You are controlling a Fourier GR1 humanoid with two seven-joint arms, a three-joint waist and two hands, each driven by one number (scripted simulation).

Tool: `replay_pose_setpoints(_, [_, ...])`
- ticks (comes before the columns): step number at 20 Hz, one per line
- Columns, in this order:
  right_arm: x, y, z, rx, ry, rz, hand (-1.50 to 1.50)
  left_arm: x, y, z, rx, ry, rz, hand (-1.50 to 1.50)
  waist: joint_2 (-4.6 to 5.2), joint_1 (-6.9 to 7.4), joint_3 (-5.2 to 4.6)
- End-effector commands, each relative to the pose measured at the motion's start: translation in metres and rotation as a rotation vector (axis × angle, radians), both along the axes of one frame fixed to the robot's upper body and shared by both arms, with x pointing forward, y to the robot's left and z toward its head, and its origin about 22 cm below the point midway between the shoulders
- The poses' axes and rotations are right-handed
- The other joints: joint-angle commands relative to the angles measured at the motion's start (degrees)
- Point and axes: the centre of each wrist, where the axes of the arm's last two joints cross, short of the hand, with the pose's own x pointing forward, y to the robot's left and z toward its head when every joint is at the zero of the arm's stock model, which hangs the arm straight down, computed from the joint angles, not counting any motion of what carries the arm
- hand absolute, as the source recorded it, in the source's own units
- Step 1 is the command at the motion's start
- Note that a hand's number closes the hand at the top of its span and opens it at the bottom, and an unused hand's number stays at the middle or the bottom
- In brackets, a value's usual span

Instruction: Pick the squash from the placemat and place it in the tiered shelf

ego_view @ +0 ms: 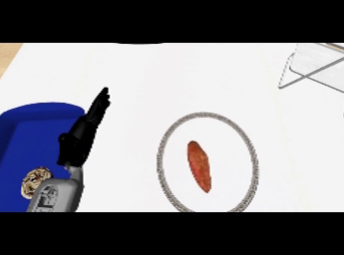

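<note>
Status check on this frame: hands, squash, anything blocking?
Left hand open, resting beside blue tray; right hand not in view. Squash untouched on placemat. Shelf far right. Nothing in the way.

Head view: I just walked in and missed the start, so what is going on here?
Nothing is being held yet. The elongated reddish-orange squash lies on the oval white placemat with a grey patterned rim, untouched. The robot's black left hand rests open at the left, fingers straight and pointing up, over the edge of a blue tray that holds a small brown patterned object. The metal-framed tiered shelf stands at the upper right. The right hand is out of view.
</note>
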Motion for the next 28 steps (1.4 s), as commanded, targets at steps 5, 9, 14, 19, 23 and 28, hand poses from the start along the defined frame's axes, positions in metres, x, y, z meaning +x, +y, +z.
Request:
replay_pose_setpoints(5, [-0.003,-0.043,-0.002,0.049,-0.139,0.061,1.5,0.01,-0.013,0.016,0.0,0.005,-0.012,0.0,0.13,0.29,0.01])
replay_pose_setpoints(9, [0.003,-0.037,-0.006,0.077,-0.153,0.086,1.5,0.018,-0.012,0.007,0.008,0.006,-0.012,0.0,0.23,0.06,-0.04])
replay_pose_setpoints(14, [-0.015,-0.09,-0.038,0.063,0.011,-0.172,1.5,-0.001,-0.018,-0.003,0.006,0.001,-0.005,0.0,0.02,-0.21,-0.21])
replay_pose_setpoints(19, [-0.01,-0.078,-0.048,0.102,-0.019,-0.228,-1.5,-0.002,0.011,-0.006,0.013,0.008,0.003,0.0,-0.23,-0.37,-0.11])
replay_pose_setpoints(23, [-0.014,-0.086,-0.042,0.146,-0.087,-0.195,-1.5,0.01,0.005,0.0,0.017,-0.003,0.013,0.0,-0.23,-0.65,-0.05])
replay_pose_setpoints(28, [-0.013,-0.074,-0.028,0.222,-0.195,-0.101,-1.5,-0.002,-0.001,-0.001,0.007,0.003,0.009,0.0,-0.55,-1.05,-0.04])
